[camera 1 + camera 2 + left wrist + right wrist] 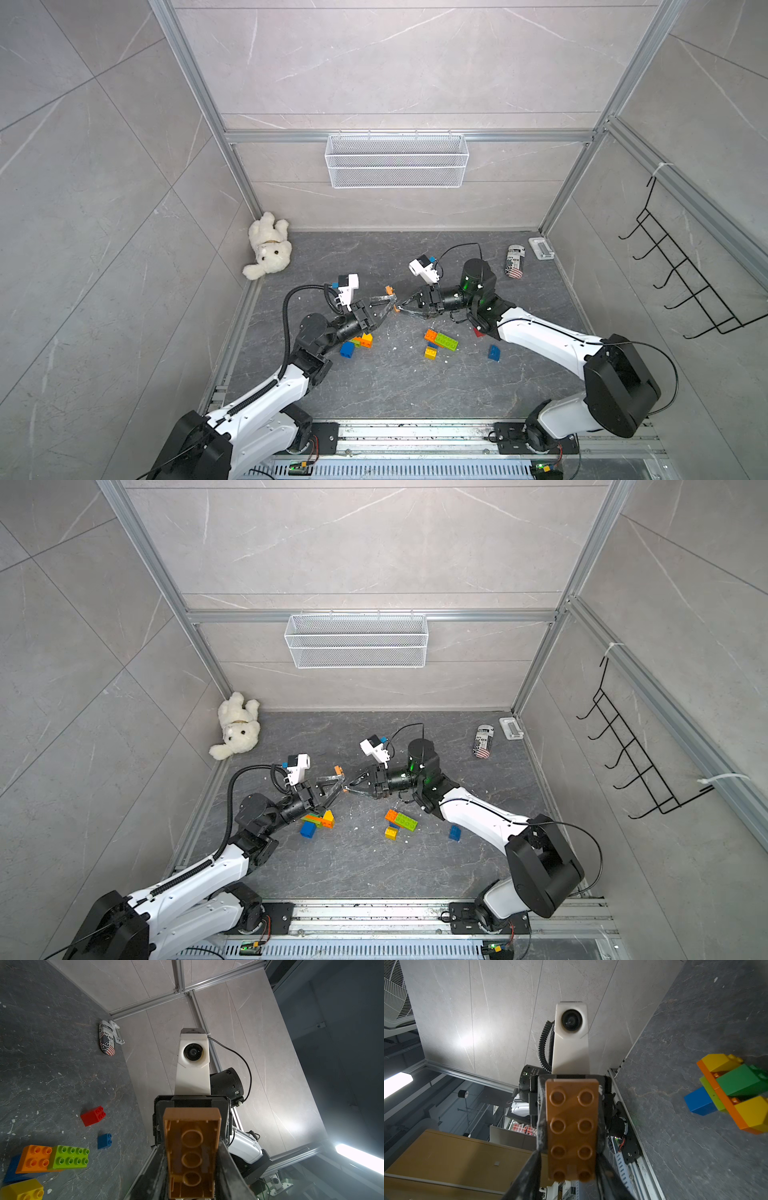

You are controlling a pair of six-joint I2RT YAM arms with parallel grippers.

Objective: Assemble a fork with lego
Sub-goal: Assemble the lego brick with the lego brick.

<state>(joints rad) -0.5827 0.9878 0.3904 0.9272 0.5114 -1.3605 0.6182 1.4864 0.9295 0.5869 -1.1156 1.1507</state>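
Loose bricks (441, 341) in orange, lime, yellow and blue lie on the desk (395, 386). Above them, a brown brick (572, 1124) with eight studs is clamped in the left claw (388, 305). The right claw (405, 305) flanks its other end, grip unclear.

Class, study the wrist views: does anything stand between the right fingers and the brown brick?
Nothing visible does. The brown brick lies bare between the right fingers, studs facing that wrist camera, while the left gripper holds it in the air.
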